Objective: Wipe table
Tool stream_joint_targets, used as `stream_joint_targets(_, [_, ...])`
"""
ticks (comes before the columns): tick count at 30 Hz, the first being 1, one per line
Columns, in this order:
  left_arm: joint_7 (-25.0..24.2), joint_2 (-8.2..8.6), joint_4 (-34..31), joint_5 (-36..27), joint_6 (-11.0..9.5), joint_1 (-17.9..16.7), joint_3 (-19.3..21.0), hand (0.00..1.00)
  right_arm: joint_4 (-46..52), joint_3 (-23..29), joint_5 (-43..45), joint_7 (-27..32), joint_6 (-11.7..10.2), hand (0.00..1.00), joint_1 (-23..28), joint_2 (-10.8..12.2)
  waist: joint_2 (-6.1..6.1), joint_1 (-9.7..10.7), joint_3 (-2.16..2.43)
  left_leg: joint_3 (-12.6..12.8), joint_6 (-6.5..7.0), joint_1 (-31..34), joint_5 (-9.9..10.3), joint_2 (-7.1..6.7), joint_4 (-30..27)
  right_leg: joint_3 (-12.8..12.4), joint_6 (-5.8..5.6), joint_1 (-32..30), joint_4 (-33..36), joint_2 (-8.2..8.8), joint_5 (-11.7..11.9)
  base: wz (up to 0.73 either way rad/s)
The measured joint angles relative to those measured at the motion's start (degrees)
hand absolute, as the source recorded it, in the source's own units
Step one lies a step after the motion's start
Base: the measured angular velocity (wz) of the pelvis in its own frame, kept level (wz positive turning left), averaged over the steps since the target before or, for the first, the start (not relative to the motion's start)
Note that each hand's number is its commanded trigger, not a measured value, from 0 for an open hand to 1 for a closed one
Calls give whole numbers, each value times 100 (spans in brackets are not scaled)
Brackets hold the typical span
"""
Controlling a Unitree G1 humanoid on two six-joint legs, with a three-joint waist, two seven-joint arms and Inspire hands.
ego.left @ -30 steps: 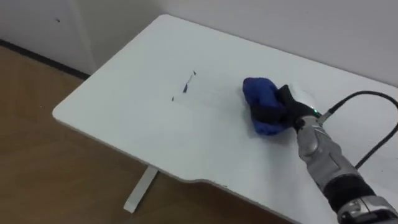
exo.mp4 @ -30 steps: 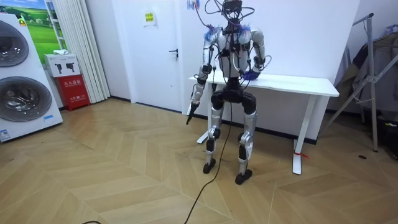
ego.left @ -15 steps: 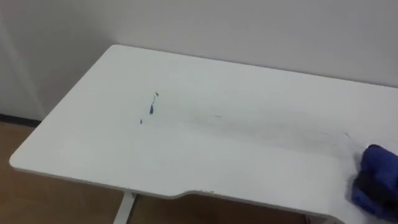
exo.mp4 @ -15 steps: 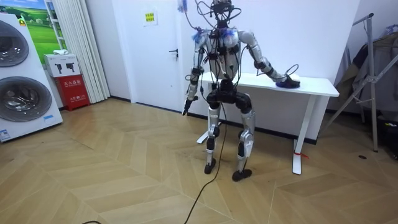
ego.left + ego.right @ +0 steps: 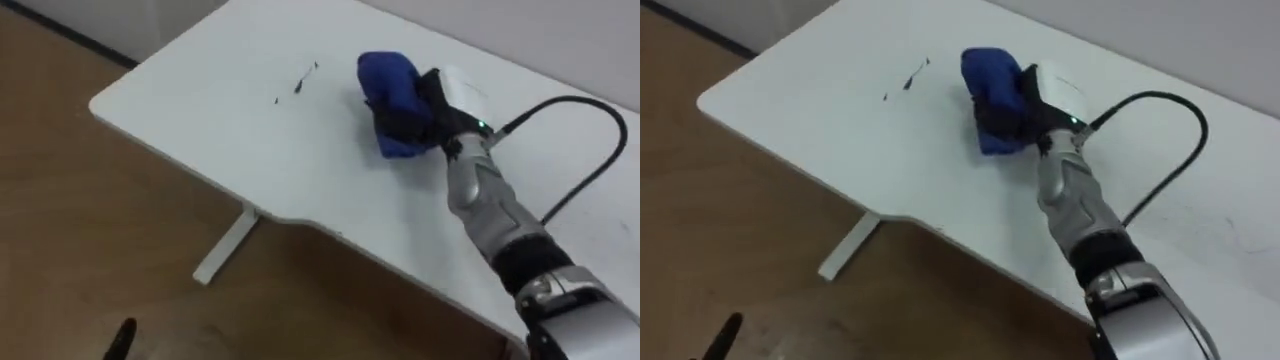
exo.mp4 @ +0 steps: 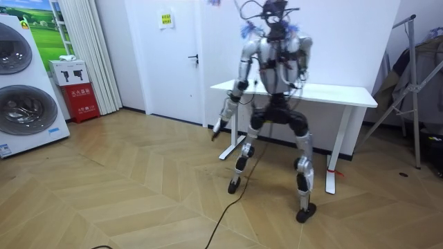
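Note:
A blue cloth (image 5: 385,80) lies bunched on the white table (image 5: 200,120), just right of several small dark marks (image 5: 300,82). My right hand (image 5: 432,105) grips the cloth's right side, its dark fingers curled into the cloth, a little above the tabletop. In the right eye view the same cloth (image 5: 985,72) and hand (image 5: 1025,110) sit a short way from the marks (image 5: 908,80). My left hand (image 6: 218,130) hangs beside the table's end with relaxed fingers, and its tip (image 5: 122,338) appears low over the floor. I stand at the table's front with my feet wide apart.
The table's near edge and left corner (image 5: 100,100) are close, with a white leg (image 5: 225,245) beneath on the wooden floor. A wall runs behind the table. In the room view, washing machines (image 6: 24,90) and a red box (image 6: 82,100) stand far left, a metal stand (image 6: 415,90) far right.
My right hand took the cloth out to the table's right end, then back left, close to the marks. I have shifted towards the room view's right and spread my feet; the eye views shifted too.

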State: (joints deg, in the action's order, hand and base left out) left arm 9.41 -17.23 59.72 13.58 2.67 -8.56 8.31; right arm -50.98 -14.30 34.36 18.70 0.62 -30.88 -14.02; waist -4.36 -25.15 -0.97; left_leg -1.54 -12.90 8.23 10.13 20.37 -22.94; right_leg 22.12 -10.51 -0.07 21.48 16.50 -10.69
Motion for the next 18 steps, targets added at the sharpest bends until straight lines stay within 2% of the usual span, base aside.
stream_joint_targets(1, [-28, 45, -3, -63, 5, -216, 3, 0, -6, 2, 14, -87, 12, 100, 414, -250, -28, 140, 13, 180, 274, -57, -269, 200, 137, 60, 109, -49, 287, -147, -253, 22])
stream_joint_targets(2, [-85, 148, -2, -44, 35, -399, 44, 0, 37, 251, -51, -119, -66, 100, 868, -489, -39, 353, 16, 277, 319, -99, -478, 226, 256, 125, 207, -59, 396, -215, -419, 27])
stream_joint_targets(3, [-119, 202, -2, -51, 55, -479, 65, 0, 94, 422, -47, -94, -79, 100, 1037, -583, -12, 483, 9, 404, 286, -114, -504, 204, 258, 168, 235, -55, 418, -243, -455, 24])
stream_joint_targets(4, [-133, 264, -2, -45, 76, -535, 95, 0, 100, 717, -33, -77, -54, 100, 1280, -748, -36, 700, 23, 717, 261, -166, -518, 126, 264, 208, 302, -49, 414, -296, -492, 15])
stream_joint_targets(5, [-132, 273, -2, -46, 71, -554, 118, 0, 92, 951, -24, -107, 65, 100, 1411, -841, -30, 854, 11, 932, 260, -237, -518, -3, 281, 217, 362, -32, 372, -341, -514, 7])
stream_joint_targets(7, [-132, 266, -8, -46, 37, -513, 175, 0, 84, 1106, -25, -223, 178, 100, 1448, -971, -12, 1127, 7, 1270, 260, -278, -511, -94, 214, 226, 485, -29, 285, -422, -494, -10])
stream_joint_targets(8, [-129, 260, -20, -46, 37, -437, 179, 0, 92, 1108, -30, -297, 254, 100, 1456, -1021, 8, 1220, 10, 1406, 301, -282, -482, -144, 125, 219, 559, -12, 195, -486, -452, -20])
stream_joint_targets(10, [-121, 263, -62, -52, 33, -319, 158, 0, 122, 1086, -25, -382, 325, 100, 1419, -1004, 22, 1220, 10, 1435, 404, -319, -420, -269, 114, 113, 632, -4, 83, -589, -401, -31])
stream_joint_targets(11, [-120, 286, -64, -55, 26, -238, 155, 0, 242, 949, -2, -462, 431, 100, 1380, -969, 54, 1081, 11, 1490, 472, -462, -360, -298, 190, -48, 668, -8, 24, -673, -360, -55])
stream_joint_targets(12, [-116, 307, -69, -55, 32, -231, 159, 0, 323, 858, 47, -492, 484, 100, 1357, -952, 111, 971, -6, 1500, 477, -558, -334, -313, 245, -174, 688, -20, 5, -713, -334, -86])
stream_joint_targets(13, [-114, 360, -90, -34, 89, -233, 167, 0, 594, 672, 271, -580, 575, 100, 1333, -890, 144, 776, 13, 1498, 521, -701, -288, -349, 371, -389, 712, -83, 10, -759, -307, -84])
stream_joint_targets(16, [-105, 547, -222, -34, 259, -345, 163, 0, 806, 330, 736, -763, 647, 100, 920, -519, 198, 638, 29, 1494, 523, -865, -277, -506, 783, -642, 672, -290, -7, -762, -231, -44])
stream_joint_targets(18, [-105, 647, -282, -53, 366, -416, 163, 0, 845, 244, 781, -783, 651, 100, 783, -450, 258, 537, 29, 1395, 465, -956, -294, -615, 1029, -733, 620, -305, -128, -759, -108, -21])
